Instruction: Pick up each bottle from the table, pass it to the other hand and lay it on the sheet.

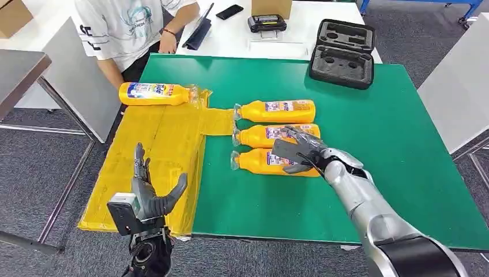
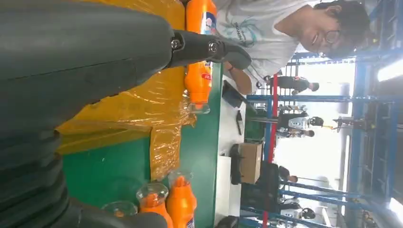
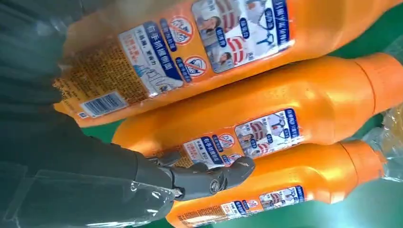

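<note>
Right hand (image 1: 297, 151) sits spread over the bottle (image 1: 271, 162) nearest the robot, fingers apart, nothing grasped yet. Wrap it mid-body, clear of the next bottle (image 1: 271, 135) just beyond the fingertips. Left hand (image 1: 151, 193) waits released, palm up over the sheet (image 1: 155, 144).

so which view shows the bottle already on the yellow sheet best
The head view: the bottle on the sheet lies there whole, on its side at the far end of the yellow sheet. The left wrist view shows it partly cut by the frame and crossed by a finger. The right wrist view looks at the three other bottles.
</note>
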Robot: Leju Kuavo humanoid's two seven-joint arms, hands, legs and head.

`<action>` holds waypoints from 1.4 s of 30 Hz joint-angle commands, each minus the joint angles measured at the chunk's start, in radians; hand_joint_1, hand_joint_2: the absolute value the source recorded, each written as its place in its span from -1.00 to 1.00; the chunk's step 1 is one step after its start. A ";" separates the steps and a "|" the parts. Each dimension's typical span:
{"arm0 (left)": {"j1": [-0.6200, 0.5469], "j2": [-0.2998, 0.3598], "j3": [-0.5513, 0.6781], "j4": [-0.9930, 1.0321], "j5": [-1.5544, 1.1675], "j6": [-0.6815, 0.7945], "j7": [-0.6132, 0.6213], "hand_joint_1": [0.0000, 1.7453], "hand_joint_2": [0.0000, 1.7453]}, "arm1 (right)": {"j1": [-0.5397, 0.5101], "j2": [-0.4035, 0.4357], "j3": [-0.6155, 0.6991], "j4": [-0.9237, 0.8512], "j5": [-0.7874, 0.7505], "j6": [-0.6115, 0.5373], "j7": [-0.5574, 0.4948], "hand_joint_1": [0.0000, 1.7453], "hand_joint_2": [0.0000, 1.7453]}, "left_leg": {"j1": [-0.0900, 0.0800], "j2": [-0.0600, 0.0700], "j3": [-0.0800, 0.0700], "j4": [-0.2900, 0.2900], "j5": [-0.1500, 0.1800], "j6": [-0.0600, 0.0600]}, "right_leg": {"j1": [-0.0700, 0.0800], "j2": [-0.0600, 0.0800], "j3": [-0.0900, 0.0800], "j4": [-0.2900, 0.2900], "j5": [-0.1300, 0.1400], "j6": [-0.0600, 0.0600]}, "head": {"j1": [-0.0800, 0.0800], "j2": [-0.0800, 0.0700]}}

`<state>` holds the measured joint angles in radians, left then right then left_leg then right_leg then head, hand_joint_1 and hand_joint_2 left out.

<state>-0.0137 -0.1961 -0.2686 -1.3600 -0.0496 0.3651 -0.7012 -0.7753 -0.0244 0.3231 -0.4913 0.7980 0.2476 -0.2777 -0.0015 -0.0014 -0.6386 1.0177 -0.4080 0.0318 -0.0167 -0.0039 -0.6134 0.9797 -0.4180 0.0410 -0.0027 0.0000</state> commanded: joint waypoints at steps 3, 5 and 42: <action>-0.015 0.032 -0.005 0.026 0.022 -0.014 0.003 -1.00 1.00 | -0.050 -0.048 0.095 0.034 0.012 0.022 -0.002 -1.00 1.00 | 0.000 0.000 0.004 0.000 -0.002 -0.001 | 0.000 0.000 0.004 0.000 -0.002 -0.001 | 0.000 0.000; -0.016 0.032 -0.005 0.026 0.024 -0.013 0.003 -1.00 1.00 | -0.047 -0.059 0.106 0.027 0.009 0.027 0.003 -1.00 1.00 | 0.001 0.000 0.004 0.000 -0.001 -0.001 | 0.001 0.000 0.003 0.000 -0.001 -0.001 | 0.000 0.000; -0.046 0.040 -0.031 0.079 0.052 -0.027 0.003 -1.00 1.00 | 0.214 -0.223 0.179 -0.199 -0.093 -0.001 0.029 -1.00 1.00 | 0.001 -0.003 0.007 -0.001 -0.002 -0.001 | 0.001 -0.002 0.007 -0.002 -0.002 -0.001 | 0.000 0.000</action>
<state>-0.0246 -0.1762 -0.2762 -1.3435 0.0000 0.3384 -0.7012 -0.5952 -0.2167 0.4681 -0.6752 0.7053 0.2415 -0.2548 -0.0018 -0.0031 -0.6362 1.0178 -0.4085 0.0321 -0.0170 -0.0048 -0.6108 0.9791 -0.4181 0.0411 -0.0023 0.0000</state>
